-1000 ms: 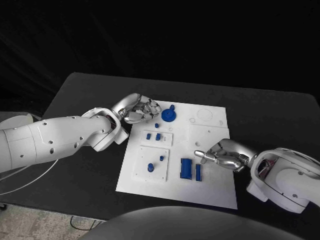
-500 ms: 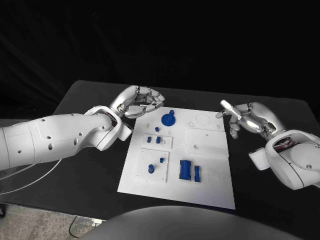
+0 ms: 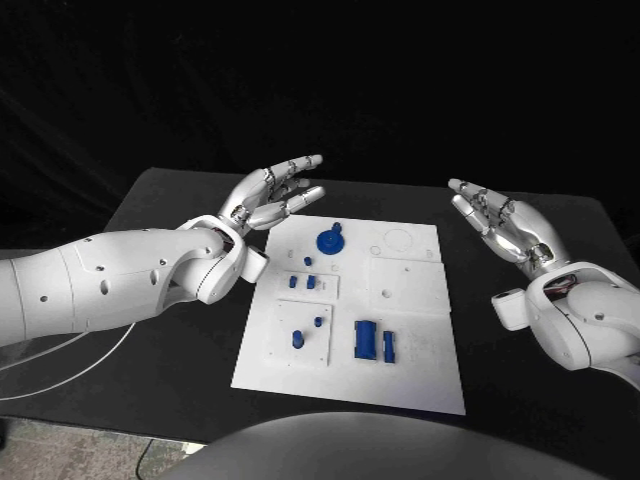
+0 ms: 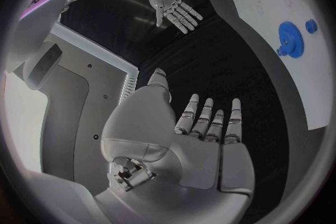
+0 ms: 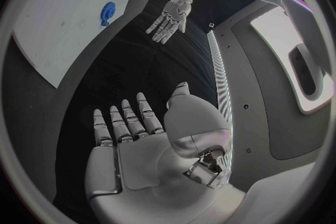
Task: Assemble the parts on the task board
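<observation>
Your left hand (image 3: 273, 196) has uncurled since 0.5 s ago; both hands' fingers now stretch apart, holding nothing. Your right hand (image 3: 499, 222) has lifted slightly. The task board (image 3: 418, 345) with its blue parts (image 3: 368, 340) lies between them, untouched.

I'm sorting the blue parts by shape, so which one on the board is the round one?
The blue gear-like disc at the far end of the task board, nearest the left hand. The other blue parts are small pegs or long blocks.
</observation>
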Motion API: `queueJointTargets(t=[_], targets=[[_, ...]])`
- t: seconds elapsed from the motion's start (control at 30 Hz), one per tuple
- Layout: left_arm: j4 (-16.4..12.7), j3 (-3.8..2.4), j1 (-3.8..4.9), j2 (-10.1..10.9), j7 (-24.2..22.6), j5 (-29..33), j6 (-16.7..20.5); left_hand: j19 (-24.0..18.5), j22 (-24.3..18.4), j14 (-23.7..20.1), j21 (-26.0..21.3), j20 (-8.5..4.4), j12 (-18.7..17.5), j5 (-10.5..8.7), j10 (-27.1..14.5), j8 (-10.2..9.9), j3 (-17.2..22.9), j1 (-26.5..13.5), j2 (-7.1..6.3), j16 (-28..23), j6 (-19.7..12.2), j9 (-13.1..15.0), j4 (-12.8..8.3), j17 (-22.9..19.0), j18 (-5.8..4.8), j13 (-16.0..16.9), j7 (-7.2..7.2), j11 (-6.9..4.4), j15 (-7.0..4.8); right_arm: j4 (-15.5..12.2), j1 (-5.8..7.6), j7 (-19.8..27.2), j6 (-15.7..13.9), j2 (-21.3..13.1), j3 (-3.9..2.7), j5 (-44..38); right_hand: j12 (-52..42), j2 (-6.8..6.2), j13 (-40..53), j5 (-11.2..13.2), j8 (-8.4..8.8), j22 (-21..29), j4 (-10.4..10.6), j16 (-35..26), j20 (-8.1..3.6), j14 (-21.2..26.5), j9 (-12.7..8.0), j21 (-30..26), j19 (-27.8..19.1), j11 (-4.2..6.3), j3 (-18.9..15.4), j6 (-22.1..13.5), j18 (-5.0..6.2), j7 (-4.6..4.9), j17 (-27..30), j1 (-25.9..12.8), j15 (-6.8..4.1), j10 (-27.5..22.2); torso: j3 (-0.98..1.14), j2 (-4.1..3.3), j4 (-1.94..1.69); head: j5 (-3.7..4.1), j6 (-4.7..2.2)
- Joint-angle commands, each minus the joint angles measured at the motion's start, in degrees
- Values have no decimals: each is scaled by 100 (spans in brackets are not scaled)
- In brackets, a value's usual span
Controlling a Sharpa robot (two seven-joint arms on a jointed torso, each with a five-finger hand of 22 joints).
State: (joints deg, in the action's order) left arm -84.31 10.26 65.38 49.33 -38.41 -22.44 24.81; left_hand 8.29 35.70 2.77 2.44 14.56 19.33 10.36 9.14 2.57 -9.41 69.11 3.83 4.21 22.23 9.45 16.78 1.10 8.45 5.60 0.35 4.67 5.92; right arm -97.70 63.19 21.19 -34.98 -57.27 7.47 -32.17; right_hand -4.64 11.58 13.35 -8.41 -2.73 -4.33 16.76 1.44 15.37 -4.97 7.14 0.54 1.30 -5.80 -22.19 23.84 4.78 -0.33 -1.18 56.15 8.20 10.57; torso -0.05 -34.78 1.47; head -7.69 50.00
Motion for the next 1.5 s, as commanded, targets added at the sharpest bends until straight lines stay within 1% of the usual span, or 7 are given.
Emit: queueJointTargets(t=[0.03, 0.33, 0.37, 0.43, 0.6, 1.13, 1.5], targets=[[54, 4, -57, -59, -269, 452, -662, -464, -1042, -235, -59, 118, -537, -270, -355, -33, -47, -125, -116, -366, -634, -375, 51, -92, -68, -263, -353, -231, 2, 112, -56, 669, 531, 39, -1, 390, -30, -220, -371, 154, 56, 333, 21, -107, -50, 370, -248, -41, -115, 185, 127, -474, 51, -153, 81, -35, -49, -370, 11, -20, -17, 36, 0], [193, 4, -233, -179, -176, 540, -924, -810, -3095, -277, -199, 218, -1119, -679, -750, -115, 240, -420, -908, -421, -1077, -725, 38, -110, -176, -423, -709, -701, -55, 349, -174, 909, 646, 120, -1, 470, -146, -1543, -889, 223, 112, 433, 34, -144, -147, 497, -540, -54, -130, 434, 1369, -1031, 409, -475, 118, -158, -153, -833, 9, -15, -19, 32, 0], [177, 7, -211, -162, -35, 361, -568, -829, -3570, -277, -244, -402, -1401, -1036, -914, -257, 493, -2635, -383, -421, -1458, -945, -612, -110, -386, -560, -35, -467, -592, 313, -153, 550, 403, 110, 1, 339, 464, -1158, -1335, 841, 273, 433, -602, -144, -627, 497, -714, -54, -130, 580, 1670, -1486, 44, 33, 118, -2068, -369, -1057, 8, -14, -16, 43, -3], [163, -12, -217, -167, -18, 396, -522, -829, -3570, -277, -244, -721, -1933, -1036, -914, -257, 941, -3940, -383, -421, -1696, -945, -939, -110, -845, -560, -35, -467, -592, 320, -156, 555, 382, 128, -11, 385, 464, -1158, -1335, 841, 273, 433, -930, -144, -911, 497, -714, -54, -130, 580, 2219, -1769, -478, 33, 118, -3207, -820, -1057, 8, -9, -18, 54, -26], [71, -141, -255, -205, 94, 631, -210, -829, -3570, -277, -244, -1456, -1933, -1036, -914, -257, 941, -5702, -383, -421, -2223, -945, -1678, -110, -845, -560, -35, -467, -592, 371, -172, 588, 239, 253, -92, 697, 464, -1158, -1335, 841, 273, 433, -1676, -144, -1537, 497, -714, -54, -130, 580, 2219, -2384, -478, 33, 118, -4573, -820, -1057, 7, 29, -31, 127, -182], [-529, -976, -506, -450, 818, 2154, 1811, -829, -3570, -277, -244, -1456, -1933, -1036, -914, -257, 941, -6911, -383, -421, -2223, -945, -1678, -110, -845, -560, -35, -467, -592, 733, -290, 832, -795, 1155, -679, 2957, 464, -1158, -1335, 841, 273, 433, -1676, -144, -1537, 497, -714, -54, -130, 580, 2219, -2384, -478, 33, 118, -5615, -820, -1057, 5, 315, -131, 682, -1376], [-565, -1026, -521, -464, 861, 2244, 1931, -829, -3570, -277, -244, -1456, -1933, -1036, -914, -257, 941, -6911, -383, -421, -2223, -945, -1678, -110, -845, -560, -35, -467, -592, 775, -303, 860, -914, 1258, -747, 3217, 464, -1158, -1335, 841, 273, 433, -1676, -144, -1537, 497, -714, -54, -130, 580, 2219, -2384, -478, 33, 118, -5615, -820, -1057, 5, 360, -147, 769, -1562]])
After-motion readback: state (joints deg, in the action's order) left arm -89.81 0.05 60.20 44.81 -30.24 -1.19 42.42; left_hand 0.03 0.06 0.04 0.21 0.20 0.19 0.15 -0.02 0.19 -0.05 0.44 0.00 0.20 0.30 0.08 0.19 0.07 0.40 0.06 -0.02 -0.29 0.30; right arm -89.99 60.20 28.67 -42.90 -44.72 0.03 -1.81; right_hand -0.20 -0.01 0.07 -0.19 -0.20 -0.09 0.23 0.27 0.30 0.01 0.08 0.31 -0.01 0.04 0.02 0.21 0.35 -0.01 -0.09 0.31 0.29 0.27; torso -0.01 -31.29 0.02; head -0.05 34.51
